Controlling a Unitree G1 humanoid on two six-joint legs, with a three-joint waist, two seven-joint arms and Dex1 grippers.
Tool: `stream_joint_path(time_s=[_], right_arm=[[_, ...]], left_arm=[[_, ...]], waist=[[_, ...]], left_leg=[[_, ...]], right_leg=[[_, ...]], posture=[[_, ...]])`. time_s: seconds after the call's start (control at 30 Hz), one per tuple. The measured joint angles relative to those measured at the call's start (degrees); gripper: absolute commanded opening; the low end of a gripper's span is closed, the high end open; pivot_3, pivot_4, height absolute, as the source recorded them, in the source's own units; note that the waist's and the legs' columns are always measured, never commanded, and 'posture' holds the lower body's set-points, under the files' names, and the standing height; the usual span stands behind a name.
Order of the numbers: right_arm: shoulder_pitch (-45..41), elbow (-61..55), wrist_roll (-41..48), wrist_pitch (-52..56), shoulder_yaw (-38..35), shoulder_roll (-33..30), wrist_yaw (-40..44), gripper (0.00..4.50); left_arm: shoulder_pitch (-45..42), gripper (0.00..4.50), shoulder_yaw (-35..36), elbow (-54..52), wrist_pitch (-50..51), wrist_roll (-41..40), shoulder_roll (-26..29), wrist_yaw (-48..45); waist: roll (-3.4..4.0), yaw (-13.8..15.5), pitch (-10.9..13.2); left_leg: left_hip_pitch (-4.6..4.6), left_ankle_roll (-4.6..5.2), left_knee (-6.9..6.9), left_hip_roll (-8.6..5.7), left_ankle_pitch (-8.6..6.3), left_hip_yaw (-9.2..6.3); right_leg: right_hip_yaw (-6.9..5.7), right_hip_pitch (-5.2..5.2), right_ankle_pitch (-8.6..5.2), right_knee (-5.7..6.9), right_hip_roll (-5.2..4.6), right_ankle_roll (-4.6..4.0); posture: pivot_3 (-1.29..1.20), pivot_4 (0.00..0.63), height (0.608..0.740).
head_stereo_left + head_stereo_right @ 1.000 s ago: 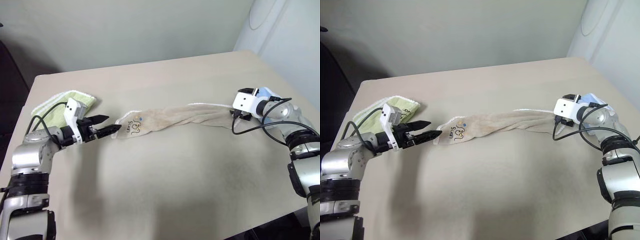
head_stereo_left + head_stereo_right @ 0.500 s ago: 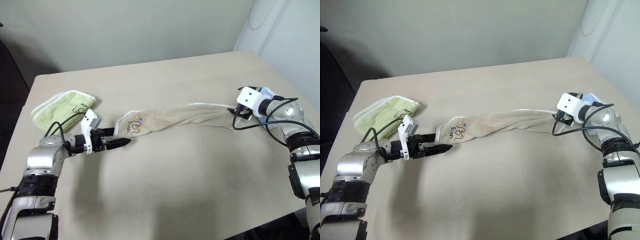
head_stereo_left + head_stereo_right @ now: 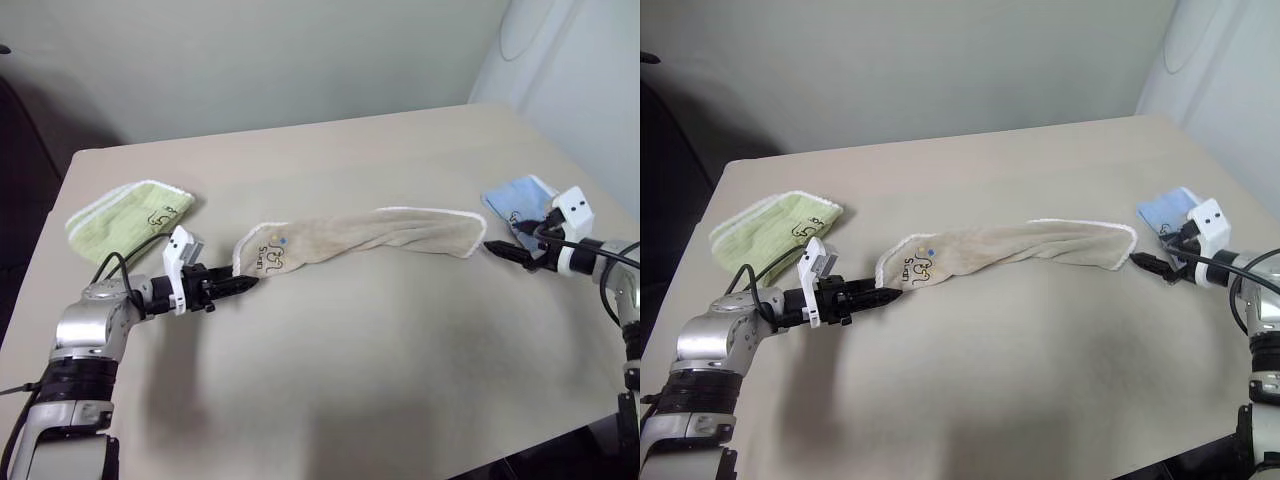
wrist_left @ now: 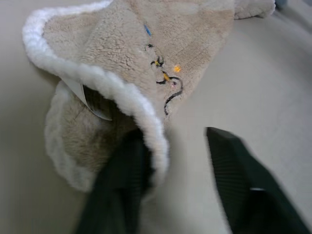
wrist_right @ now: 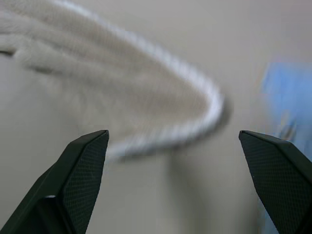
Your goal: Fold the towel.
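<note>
Nothing held at the right: right gripper [image 3: 1148,264] now backed off, fingers spread. Beige terry towel [image 3: 370,237] stretched across tan table [image 3: 330,390] (unfolded); left gripper [image 3: 238,285] closing on logo end.

Towel [image 3: 350,238]: beige-tan terry, edged all round in white stitching; small embroidered logo in black line with blue, yellow and orange specks near its left end; white tag [image 4: 83,95] under the fold.
Green towel [image 3: 125,210], near the table's left edge: pale lime with white edging and a dark embroidered mark.
Blue towel [image 3: 515,197], near the right edge: light blue.
Table [image 3: 350,370]: plain beige, unpatterned.
Left gripper [image 3: 237,285] and right gripper [image 3: 497,250]: black fingers, white housings.
</note>
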Motion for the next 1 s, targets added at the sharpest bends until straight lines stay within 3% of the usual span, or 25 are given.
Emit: stream_joint_path(time_s=[0.03, 0.23, 0.6, 0.7, 1.0], right_arm=[[0.11, -0.39, 1.81, 3.58, -1.83, 0.52, -1.01, 4.50], [0.29, -1.89, 7.97, 13.22, -6.04, 6.06, -5.46, 4.50], [-4.05, 7.61, 6.94, 10.32, -2.45, 9.39, -5.92, 4.50], [-5.57, 9.99, 6.49, 9.29, -1.82, 9.40, -5.38, 3.94], [-6.25, 11.55, 6.50, 8.81, -1.76, 9.78, -3.90, 0.74]], left_arm=[[0.21, 0.63, 0.16, -0.77, 0.02, -0.44, 0.01, -0.17], [1.63, 0.63, 1.10, -1.90, 0.37, -1.65, 0.56, -0.92], [2.22, 0.63, 1.29, -1.44, 0.32, -1.30, 1.31, 0.12], [2.48, 0.58, 1.45, -1.51, 0.32, -1.32, 1.60, 0.41], [4.96, 0.58, 2.74, -1.88, 0.22, -1.59, 3.12, 0.53]], waist=[[0.00, -0.08, 0.00], [0.00, -0.30, 0.00], [0.01, -0.18, 0.00], [0.01, -0.17, 0.00], [0.01, -0.08, 0.00]], left_leg=[[0.06, 0.08, -0.02, -0.01, -0.01, 0.02], [0.32, 0.57, -0.03, 0.04, -0.29, 0.00], [0.32, 0.60, -0.01, 0.03, -0.31, -0.08], [0.32, 0.60, -0.02, 0.03, -0.30, -0.08], [0.32, 0.59, -0.03, 0.03, -0.30, -0.08]], right_leg=[[0.03, 0.04, 0.00, 0.00, 0.01, 0.01], [0.04, 0.21, -0.02, 0.01, 0.13, -0.01], [0.01, 0.21, -0.02, 0.03, 0.13, 0.00], [0.01, 0.21, -0.02, 0.03, 0.14, -0.01], [0.01, 0.21, -0.07, 0.04, 0.15, -0.09]], posture=[[0.00, 0.150, 0.740], [0.00, 0.150, 0.740], [0.00, 0.150, 0.740], [0.00, 0.150, 0.740], [0.00, 0.150, 0.740]])
